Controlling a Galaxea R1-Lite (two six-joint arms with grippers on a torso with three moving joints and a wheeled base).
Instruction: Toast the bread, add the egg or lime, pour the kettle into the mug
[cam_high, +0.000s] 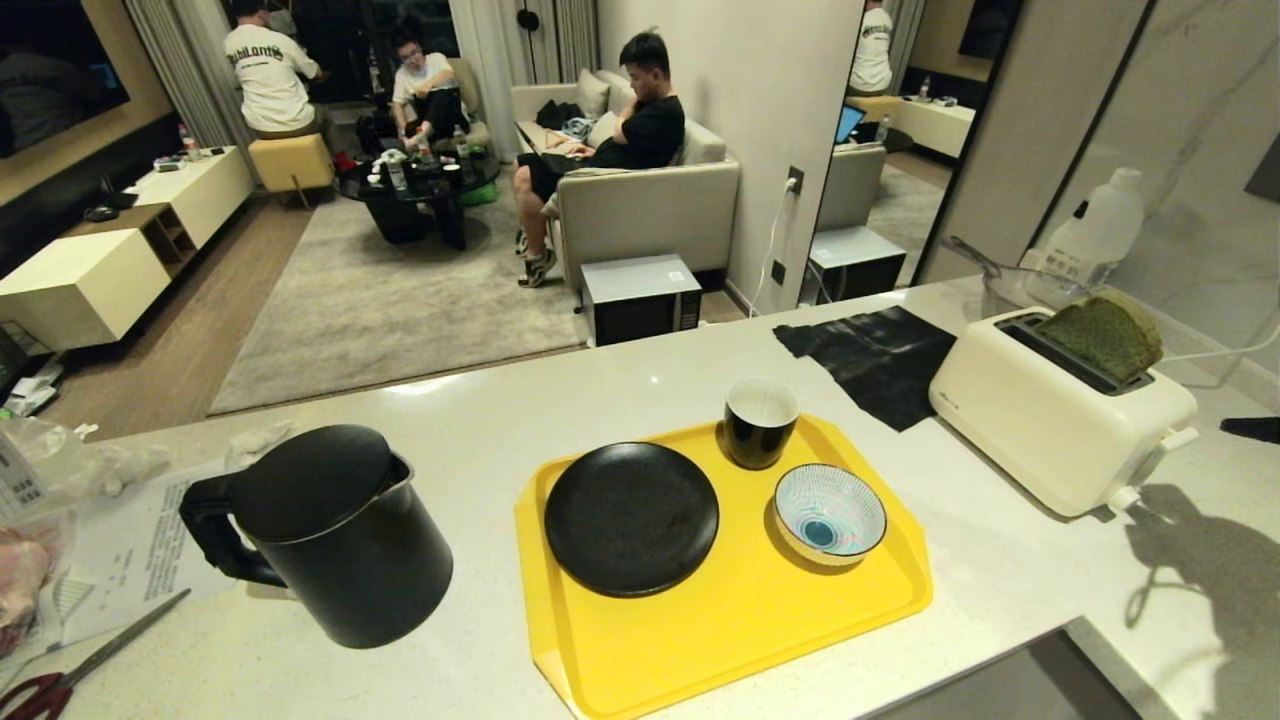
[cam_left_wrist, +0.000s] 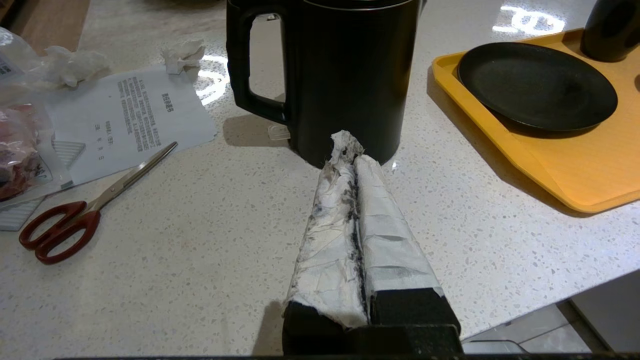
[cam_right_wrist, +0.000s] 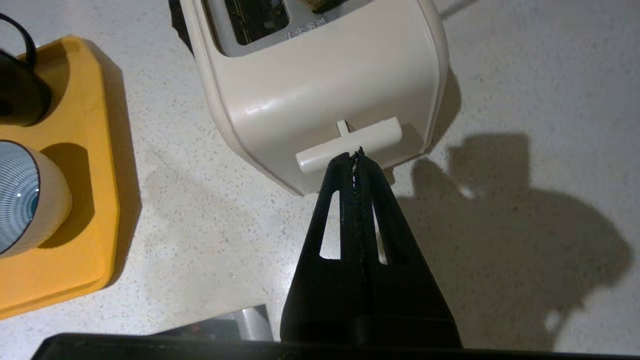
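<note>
The bread (cam_high: 1105, 335) stands in the far slot of the cream toaster (cam_high: 1060, 420), its green top sticking out. My right gripper (cam_right_wrist: 357, 152) is shut and empty, its tips right at the toaster's lever (cam_right_wrist: 350, 142). The black kettle (cam_high: 330, 540) stands left of the yellow tray (cam_high: 740, 630). My left gripper (cam_left_wrist: 350, 147), its fingers wrapped in white tape, is shut and empty, low over the counter just in front of the kettle's (cam_left_wrist: 345, 75) base. The black mug (cam_high: 760, 422) stands on the tray's far side. The egg and the lime are out of view.
The tray also holds a black plate (cam_high: 630, 518) and a striped bowl (cam_high: 830, 510). Red scissors (cam_left_wrist: 85, 210) and a printed sheet (cam_left_wrist: 135, 115) lie left of the kettle. A black cloth (cam_high: 870, 360) and a plastic bottle (cam_high: 1095, 235) are behind. People sit beyond the counter.
</note>
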